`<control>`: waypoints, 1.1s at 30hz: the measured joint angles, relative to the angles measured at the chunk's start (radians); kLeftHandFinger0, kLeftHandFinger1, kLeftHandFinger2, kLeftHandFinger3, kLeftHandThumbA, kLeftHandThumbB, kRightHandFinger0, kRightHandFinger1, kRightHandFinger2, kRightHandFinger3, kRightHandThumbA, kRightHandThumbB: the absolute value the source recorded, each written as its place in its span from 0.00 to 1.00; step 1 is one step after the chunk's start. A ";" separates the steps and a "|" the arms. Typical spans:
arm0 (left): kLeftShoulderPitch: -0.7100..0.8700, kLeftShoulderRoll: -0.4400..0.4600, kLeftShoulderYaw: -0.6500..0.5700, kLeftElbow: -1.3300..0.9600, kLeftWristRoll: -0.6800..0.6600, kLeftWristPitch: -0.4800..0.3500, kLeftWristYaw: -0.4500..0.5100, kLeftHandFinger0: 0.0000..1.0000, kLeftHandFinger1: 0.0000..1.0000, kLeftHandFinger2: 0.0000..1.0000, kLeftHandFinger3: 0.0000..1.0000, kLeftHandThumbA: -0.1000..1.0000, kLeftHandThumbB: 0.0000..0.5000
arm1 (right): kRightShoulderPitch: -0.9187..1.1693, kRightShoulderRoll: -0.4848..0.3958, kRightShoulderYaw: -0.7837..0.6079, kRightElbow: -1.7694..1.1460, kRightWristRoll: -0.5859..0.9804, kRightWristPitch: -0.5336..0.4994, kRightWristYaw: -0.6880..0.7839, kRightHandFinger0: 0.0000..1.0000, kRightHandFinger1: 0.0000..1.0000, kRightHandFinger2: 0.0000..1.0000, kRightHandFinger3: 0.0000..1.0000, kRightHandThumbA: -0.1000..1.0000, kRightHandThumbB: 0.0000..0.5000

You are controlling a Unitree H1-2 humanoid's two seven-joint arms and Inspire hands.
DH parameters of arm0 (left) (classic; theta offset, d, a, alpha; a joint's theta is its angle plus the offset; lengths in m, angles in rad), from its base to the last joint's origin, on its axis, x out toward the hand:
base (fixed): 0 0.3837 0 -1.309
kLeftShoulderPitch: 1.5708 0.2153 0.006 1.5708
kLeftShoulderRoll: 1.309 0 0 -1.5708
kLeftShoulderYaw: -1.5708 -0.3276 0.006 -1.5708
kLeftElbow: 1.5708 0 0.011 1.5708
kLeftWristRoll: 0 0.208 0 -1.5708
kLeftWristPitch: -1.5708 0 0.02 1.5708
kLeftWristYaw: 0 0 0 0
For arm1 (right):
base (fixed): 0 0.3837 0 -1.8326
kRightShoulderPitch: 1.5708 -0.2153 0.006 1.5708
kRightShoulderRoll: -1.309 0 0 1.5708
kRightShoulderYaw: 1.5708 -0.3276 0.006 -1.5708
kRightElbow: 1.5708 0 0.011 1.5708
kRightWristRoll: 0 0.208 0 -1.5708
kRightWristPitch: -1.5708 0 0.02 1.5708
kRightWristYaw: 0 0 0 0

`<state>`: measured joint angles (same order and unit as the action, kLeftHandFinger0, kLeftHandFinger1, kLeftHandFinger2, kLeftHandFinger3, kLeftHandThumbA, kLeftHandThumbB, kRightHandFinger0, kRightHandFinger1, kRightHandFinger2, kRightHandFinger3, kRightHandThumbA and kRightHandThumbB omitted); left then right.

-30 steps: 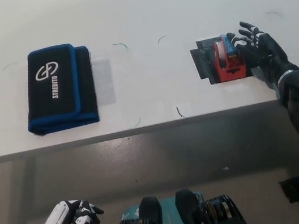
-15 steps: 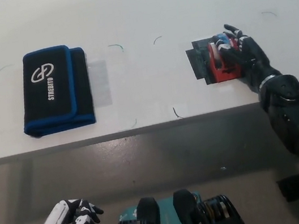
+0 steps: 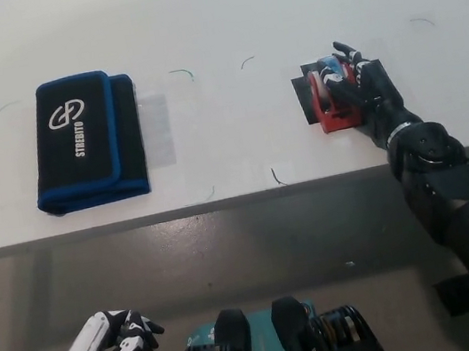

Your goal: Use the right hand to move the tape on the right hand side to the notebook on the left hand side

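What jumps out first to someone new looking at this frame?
The black right hand, far right on the white table, over the red tape dispenser, which sits on a dark patch. Next, the black, blue-edged notebook, lying flat far left on the table. The white left hand rests low at the lower left, below the table edge, holding nothing.

Right hand (image 3: 363,91) open.

A test bench in a lab, by my view.
A plain white table (image 3: 217,16) bears thin pen-drawn placement marks (image 3: 282,177); bare grey floor (image 3: 229,248) lies below.
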<state>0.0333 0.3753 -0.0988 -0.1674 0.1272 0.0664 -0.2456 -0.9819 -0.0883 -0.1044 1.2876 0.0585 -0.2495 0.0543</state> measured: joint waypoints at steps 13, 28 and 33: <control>-0.008 0.000 0.000 0.000 0.000 0.000 -0.010 0.40 0.42 0.53 0.82 0.73 0.27 | -0.026 0.077 0.025 0.040 0.000 -0.031 -0.012 1.00 1.00 1.00 1.00 0.69 1.00; -0.015 0.000 0.001 -0.006 0.000 0.007 -0.017 0.43 0.44 0.56 0.83 0.74 0.26 | -0.042 0.170 0.067 0.057 -0.004 -0.051 -0.021 1.00 1.00 1.00 1.00 0.67 1.00; -0.017 0.000 0.001 -0.006 0.000 0.009 -0.018 0.42 0.43 0.55 0.83 0.76 0.31 | -0.042 0.188 0.069 0.065 -0.004 -0.061 -0.018 1.00 1.00 1.00 1.00 0.63 1.00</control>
<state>0.0166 0.3756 -0.0981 -0.1733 0.1272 0.0755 -0.2638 -1.0237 0.0996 -0.0350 1.3524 0.0550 -0.3103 0.0362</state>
